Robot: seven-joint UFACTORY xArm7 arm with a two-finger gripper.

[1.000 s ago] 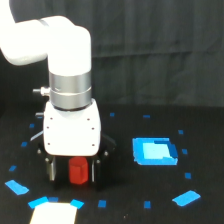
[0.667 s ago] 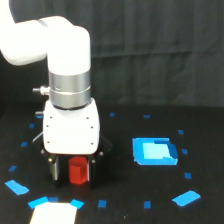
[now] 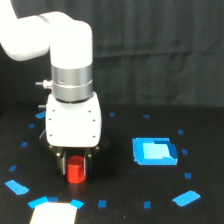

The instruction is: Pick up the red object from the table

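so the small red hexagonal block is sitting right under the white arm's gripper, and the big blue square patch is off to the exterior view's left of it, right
Not quite. The small red hexagonal block does sit under the white arm's gripper, between its dark fingers. But the big blue square patch lies to the exterior view's right of the block, not its left, on the flat black table. The exterior view shows this.
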